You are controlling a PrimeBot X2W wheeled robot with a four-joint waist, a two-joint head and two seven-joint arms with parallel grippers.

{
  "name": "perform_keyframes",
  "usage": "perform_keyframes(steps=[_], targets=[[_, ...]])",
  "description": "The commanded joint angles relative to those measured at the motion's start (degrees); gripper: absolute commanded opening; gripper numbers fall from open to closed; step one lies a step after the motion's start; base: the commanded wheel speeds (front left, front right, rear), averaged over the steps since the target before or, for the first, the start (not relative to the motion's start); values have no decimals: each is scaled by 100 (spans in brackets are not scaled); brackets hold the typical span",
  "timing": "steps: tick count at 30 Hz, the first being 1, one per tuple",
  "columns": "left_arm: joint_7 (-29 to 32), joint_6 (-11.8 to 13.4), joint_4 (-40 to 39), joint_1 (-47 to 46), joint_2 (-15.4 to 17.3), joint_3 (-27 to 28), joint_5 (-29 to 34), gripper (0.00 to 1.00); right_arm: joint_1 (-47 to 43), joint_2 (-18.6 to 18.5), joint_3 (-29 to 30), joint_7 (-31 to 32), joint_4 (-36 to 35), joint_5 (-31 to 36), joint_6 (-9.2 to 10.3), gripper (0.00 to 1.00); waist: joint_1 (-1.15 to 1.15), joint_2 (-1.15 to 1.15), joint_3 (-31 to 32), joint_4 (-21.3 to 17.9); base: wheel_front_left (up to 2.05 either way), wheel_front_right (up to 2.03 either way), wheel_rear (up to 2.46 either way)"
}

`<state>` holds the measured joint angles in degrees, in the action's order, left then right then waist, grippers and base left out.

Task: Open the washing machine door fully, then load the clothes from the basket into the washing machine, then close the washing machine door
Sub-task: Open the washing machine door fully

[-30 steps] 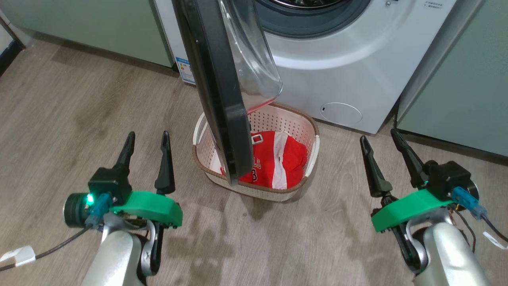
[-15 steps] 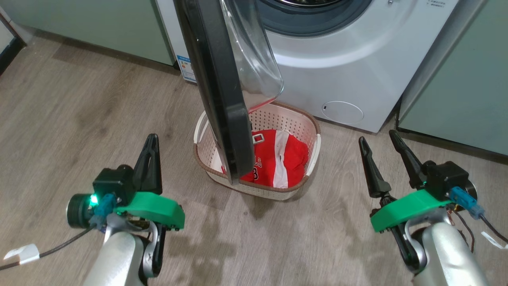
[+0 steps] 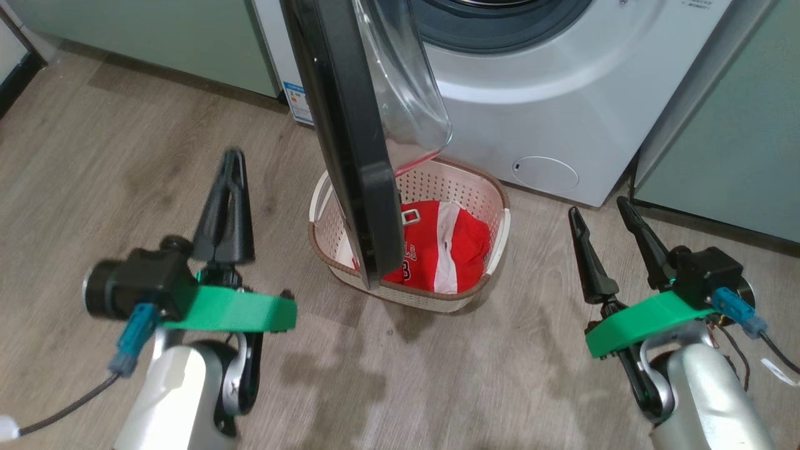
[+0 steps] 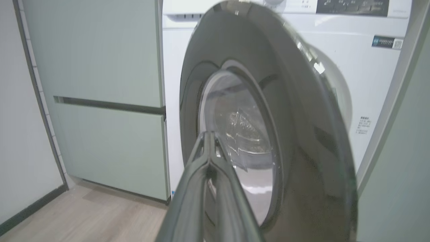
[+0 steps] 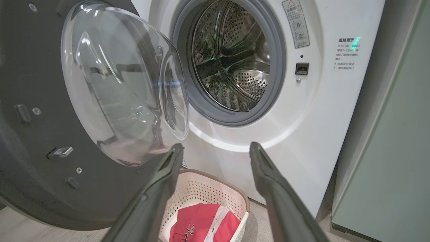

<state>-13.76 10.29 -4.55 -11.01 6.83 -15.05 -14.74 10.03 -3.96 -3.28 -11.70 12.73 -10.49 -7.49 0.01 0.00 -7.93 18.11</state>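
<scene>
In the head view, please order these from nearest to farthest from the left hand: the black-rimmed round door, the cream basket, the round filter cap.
1. Round glass door with glossy black rim, just right of the left hand.
2. Cream perforated plastic basket, on the floor below the door.
3. Round white filter cap, low on the white washing machine, farthest right.

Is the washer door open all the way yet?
Open, but not fully: the washing machine door juts roughly straight out from the washing machine front, its lower edge hanging over the basket.
</scene>
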Motion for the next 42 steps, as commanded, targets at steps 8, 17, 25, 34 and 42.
perform_keyframes(steps=[8, 17, 25, 34, 42], targets=[[-95, -65, -1556, -771, -31, -169, 319, 0, 262, 49, -66, -70, -169, 64, 0, 100, -1, 0, -18, -15, 0, 0, 0], [-14, -381, -1767, -1087, -283, -1275, 172, 0, 289, 66, -94, -95, -105, 35, 0, 100, -1, 0, -50, -158, 0, 0, 0], [279, -581, -1224, -1062, -364, -2250, -164, 0, 301, 76, -106, -88, -67, 39, 0, 100, -1, 0, -80, -227, 0, 0, 0], [748, -487, -283, -676, -337, -2701, -604, 0, 293, 84, -119, -84, -17, 20, 0, 100, -1, 0, -98, -259, 0, 0, 0], [731, -260, 257, -593, -160, -2306, -763, 0, 291, 92, -123, -87, -1, 15, 0, 100, -1, 0, -159, -252, 0, 0, 0]])
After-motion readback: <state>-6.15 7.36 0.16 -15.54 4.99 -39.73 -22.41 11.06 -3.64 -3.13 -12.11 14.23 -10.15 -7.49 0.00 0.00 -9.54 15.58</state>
